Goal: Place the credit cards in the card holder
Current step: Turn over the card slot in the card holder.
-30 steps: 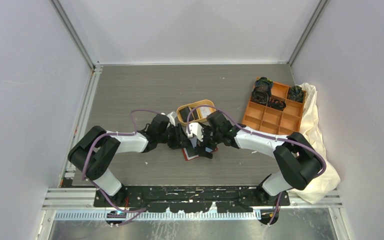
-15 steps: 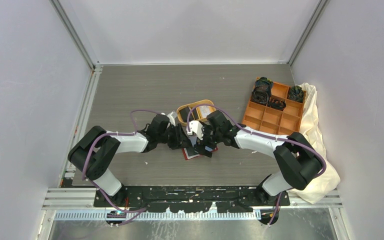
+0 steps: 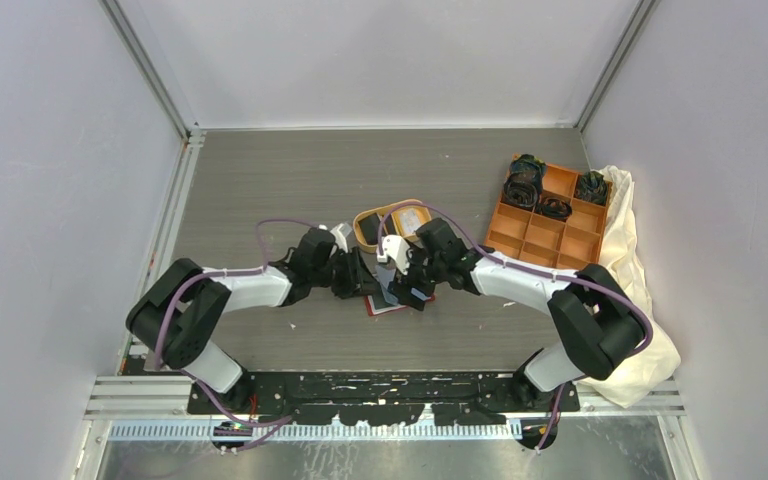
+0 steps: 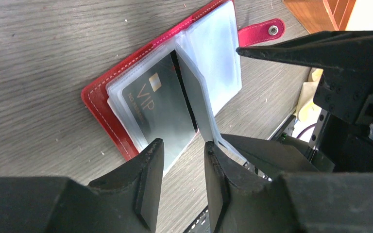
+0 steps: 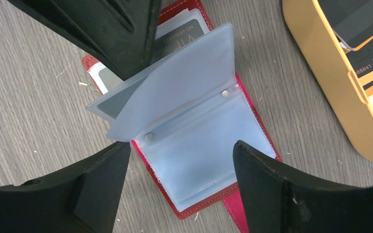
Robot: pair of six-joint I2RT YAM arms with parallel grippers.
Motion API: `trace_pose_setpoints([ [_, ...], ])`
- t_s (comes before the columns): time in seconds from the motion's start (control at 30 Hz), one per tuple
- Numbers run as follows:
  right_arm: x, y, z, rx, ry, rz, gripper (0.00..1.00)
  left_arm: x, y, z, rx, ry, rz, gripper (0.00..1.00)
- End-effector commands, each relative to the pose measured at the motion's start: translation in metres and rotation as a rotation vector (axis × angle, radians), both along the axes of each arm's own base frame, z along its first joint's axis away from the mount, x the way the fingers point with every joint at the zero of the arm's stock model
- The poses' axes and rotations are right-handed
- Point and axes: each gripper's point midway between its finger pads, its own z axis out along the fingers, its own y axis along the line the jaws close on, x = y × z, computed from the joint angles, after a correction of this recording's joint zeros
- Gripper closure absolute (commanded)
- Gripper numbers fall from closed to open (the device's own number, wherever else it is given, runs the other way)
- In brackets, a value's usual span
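Card holder [image 4: 102,102] lies open on the tabletop [image 4: 39,58], under both claws. One black card [image 4: 162,107] is sleeved; other credit cards [image 5: 364,29] lie in the yellow box [image 5: 315,63]. Left claw [image 4: 183,145] stands partly apart, clamping nothing, a sleeve leaf leaning against it. Right claw [image 5: 180,150] is wide apart and empty. Most of the filling appears outstanding.

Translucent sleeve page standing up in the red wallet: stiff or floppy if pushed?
Likely floppy: the lifted translucent plastic sleeve page bows in a curve instead of lying flat. Probably light, and pinned only along one edge to the red folding wallet, so it may flop over on its own. Its smooth sheen suggests it is slippery.
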Motion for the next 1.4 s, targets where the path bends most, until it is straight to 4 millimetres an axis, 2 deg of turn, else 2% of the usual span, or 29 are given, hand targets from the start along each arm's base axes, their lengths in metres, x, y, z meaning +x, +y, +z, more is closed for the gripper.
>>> trace_pose_setpoints([
  [0.0, 0.019, 0.01, 0.029, 0.063, -0.065, -0.027, 0.18, 0.002, 0.007, 0.018, 0.012, -0.067, 0.0, 0.63],
  [0.17, 0.019, 0.009, 0.026, 0.054, -0.05, -0.032, 0.18, 0.001, 0.017, 0.026, 0.049, -0.096, 0.013, 0.63],
  [0.4, 0.019, 0.008, 0.024, 0.048, -0.038, -0.038, 0.19, 0.002, 0.017, 0.044, 0.032, -0.135, 0.011, 0.69],
  [0.5, 0.019, 0.007, 0.022, 0.042, -0.029, -0.04, 0.19, 0.004, 0.013, 0.043, 0.03, -0.129, -0.004, 0.75],
  [0.63, 0.02, 0.006, 0.021, 0.036, -0.022, -0.045, 0.2, 0.006, 0.008, 0.032, 0.034, -0.107, -0.023, 0.84],
  [0.73, 0.019, 0.005, 0.021, 0.036, -0.016, -0.043, 0.2, 0.012, 0.001, 0.025, 0.037, -0.089, -0.037, 0.85],
  [0.93, 0.017, 0.005, 0.026, 0.052, 0.004, -0.043, 0.2, 0.029, -0.018, 0.022, 0.029, -0.078, -0.071, 0.85],
  [1.07, 0.012, 0.005, 0.041, 0.1, 0.037, -0.026, 0.18, 0.033, -0.03, 0.018, 0.021, -0.058, -0.095, 0.84],
  [1.13, 0.009, 0.004, 0.054, 0.13, 0.069, -0.014, 0.16, 0.034, -0.035, 0.018, 0.014, -0.056, -0.105, 0.84],
  [1.23, 0.005, -0.005, 0.076, 0.159, 0.131, -0.007, 0.15, 0.036, -0.043, 0.02, 0.008, -0.061, -0.118, 0.82],
  [1.37, 0.012, -0.023, 0.103, 0.225, 0.147, -0.055, 0.15, 0.036, -0.056, 0.02, 0.001, -0.058, -0.143, 0.8],
])
